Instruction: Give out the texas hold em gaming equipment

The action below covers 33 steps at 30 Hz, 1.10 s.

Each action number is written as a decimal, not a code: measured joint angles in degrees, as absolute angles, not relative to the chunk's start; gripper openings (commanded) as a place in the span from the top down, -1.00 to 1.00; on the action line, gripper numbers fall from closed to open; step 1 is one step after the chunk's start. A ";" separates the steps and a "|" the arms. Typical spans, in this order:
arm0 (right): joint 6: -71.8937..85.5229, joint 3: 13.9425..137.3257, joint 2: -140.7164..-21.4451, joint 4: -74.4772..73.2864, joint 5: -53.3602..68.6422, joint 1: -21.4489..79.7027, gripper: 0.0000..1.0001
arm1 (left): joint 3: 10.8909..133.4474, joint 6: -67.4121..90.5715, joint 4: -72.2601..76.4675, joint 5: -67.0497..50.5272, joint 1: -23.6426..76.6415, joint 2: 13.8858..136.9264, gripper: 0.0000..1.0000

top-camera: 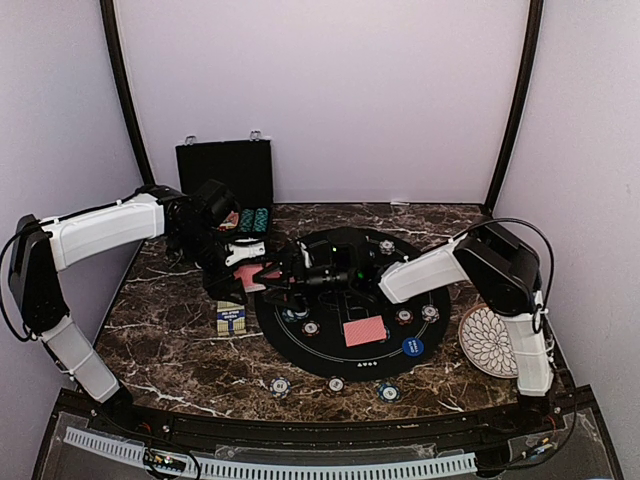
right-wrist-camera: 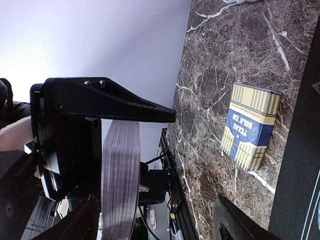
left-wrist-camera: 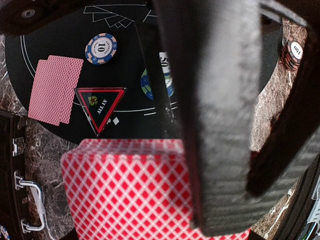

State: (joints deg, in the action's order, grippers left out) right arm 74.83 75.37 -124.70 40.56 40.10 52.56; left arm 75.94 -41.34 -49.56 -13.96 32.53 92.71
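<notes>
The left gripper (top-camera: 243,266) has its fingers (left-wrist-camera: 225,125) clamped on the deck (left-wrist-camera: 130,195) of red-backed cards. In the left wrist view one broad finger crosses over the deck's back; in the right wrist view the deck shows edge-on, held up off the table (right-wrist-camera: 220,60). The right gripper (top-camera: 284,277) meets the deck from the opposite side. Its fingers (right-wrist-camera: 240,226) stand apart, with the deck's edge between them and closer to one finger; whether it touches that finger I cannot tell.

Just beyond the left fingers, on the mat (top-camera: 330,352), lies the triangle (left-wrist-camera: 101,107). Beside it lies a card pair (left-wrist-camera: 54,89), face down and overlapping; further on is a "10" chip (left-wrist-camera: 101,48). A second chip (left-wrist-camera: 159,82) is half hidden behind the broad finger. A third chip (left-wrist-camera: 295,50) lies on the marble, on the other side of the fingers.

Near the right fingers the box (right-wrist-camera: 250,125), striped yellow and blue, lies on the marble, just off the mat's rim.

Further out, a blue disc (top-camera: 412,347) sits at the mat's near edge. Three front chips (top-camera: 336,384) lie in a row on the marble before the mat. The plate (top-camera: 487,340) lies beside the right arm. The open case (top-camera: 225,170) stands behind the left gripper.
</notes>
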 measured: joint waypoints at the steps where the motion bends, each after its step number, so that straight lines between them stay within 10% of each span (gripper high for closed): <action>1: 75.05 75.85 -125.19 40.82 40.21 52.56 -0.59 | 75.99 -41.32 -49.60 -14.02 32.53 92.71 1.00; 33: 71.79 83.53 -129.47 35.90 40.97 51.22 -0.09 | 75.90 -41.32 -50.74 -12.78 32.64 92.71 1.00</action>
State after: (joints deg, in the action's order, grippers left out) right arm 71.79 83.53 -129.47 35.90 40.97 51.22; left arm 75.90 -41.32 -50.74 -12.78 32.64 92.71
